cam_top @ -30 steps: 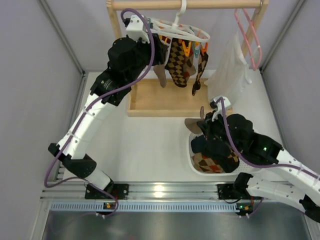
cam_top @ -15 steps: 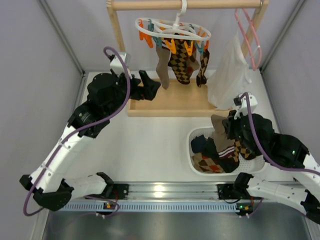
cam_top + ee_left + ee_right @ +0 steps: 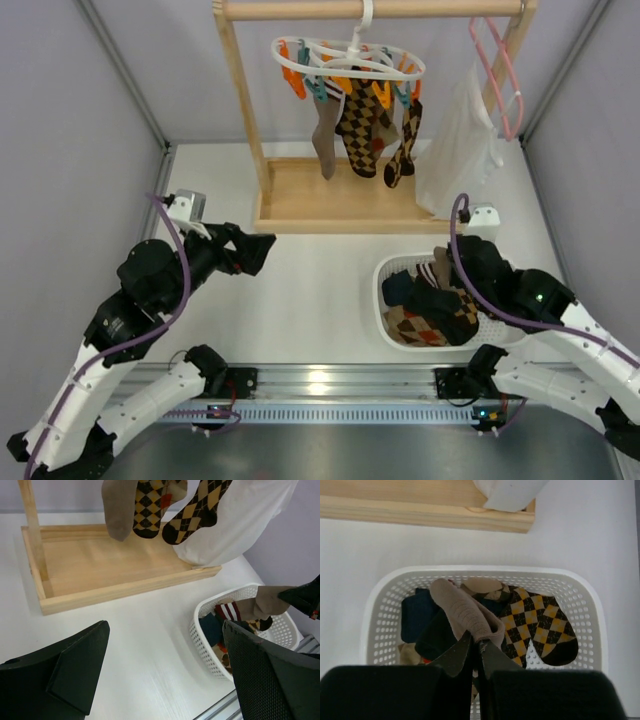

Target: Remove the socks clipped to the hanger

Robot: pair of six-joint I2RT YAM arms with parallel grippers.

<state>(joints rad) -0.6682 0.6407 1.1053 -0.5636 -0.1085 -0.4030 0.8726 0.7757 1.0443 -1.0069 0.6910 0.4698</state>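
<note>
From above: no more reaching up at the hanger (image 3: 410, 68) with the left gripper (image 3: 255, 254). Drawn back now toward the near-left corner of the table, fingers spread wide, holding nothing. On the right, lowered with the right gripper (image 3: 450, 268) onto the basket (image 3: 383, 300) by the near edge, right of middle, and pinching a tan sock (image 3: 440, 257), carried higher half a second ago. At least four socks (image 3: 360, 125) left clipped at the far edge, under the wooden rack (image 3: 300, 9): one plain brown, two argyle, one tan with a red patch. Likely means one more sock nearly delivered, at least four to go.

Through the left wrist: left gripper (image 3: 165, 665) gaping, only bare table between the fingers, touching nothing. Hanging socks (image 3: 150, 510) well ahead, beside the white garment (image 3: 240, 525); basket (image 3: 205, 630) off to the right.

Through the right wrist: right gripper (image 3: 476, 652) pressed tight on a fold of the tan sock (image 3: 462, 607), directly over the basket (image 3: 485, 570), above an argyle sock (image 3: 540, 625) and dark ones already inside. Not yet released; hard to tell whether resting on the pile.
</note>
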